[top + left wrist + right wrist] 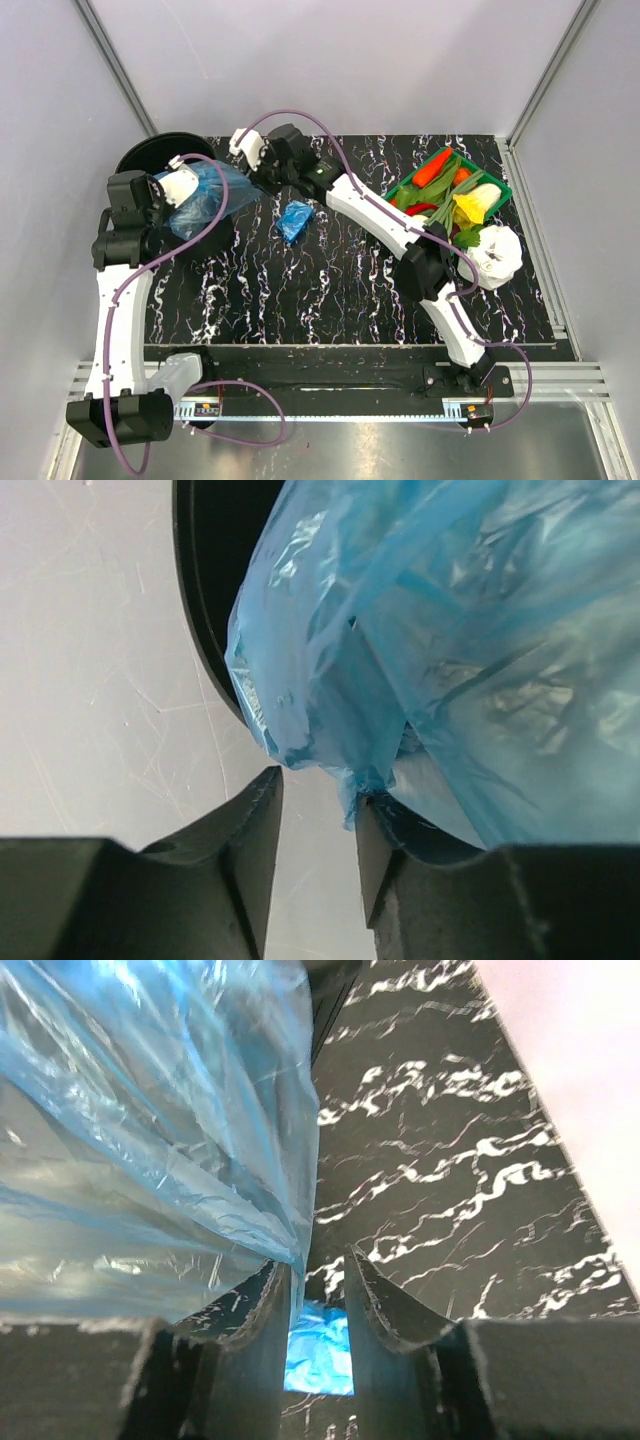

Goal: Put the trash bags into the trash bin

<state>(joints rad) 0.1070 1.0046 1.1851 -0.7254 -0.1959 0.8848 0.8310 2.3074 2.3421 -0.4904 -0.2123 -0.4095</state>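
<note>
The trash bin [150, 155] is a black cylinder at the far left corner of the table; its rim [205, 600] also shows in the left wrist view. A blue trash bag [208, 195] is spread over the bin's rim, between both grippers. My left gripper [192, 190] [318, 785] is open, and the bag's edge [330, 710] drapes onto its right fingertip. My right gripper [252, 172] [318, 1258] is open too, with the film [150, 1140] lying against its left finger. A second bag, a blue wad [294, 220] [320, 1355], lies on the mat.
A green tray [503, 188] of vegetables stands at the far right, with a white wrinkly plastic lump [497, 255] just in front of it. The black marbled mat [350, 290] covers the table. Grey walls close in the left, back and right.
</note>
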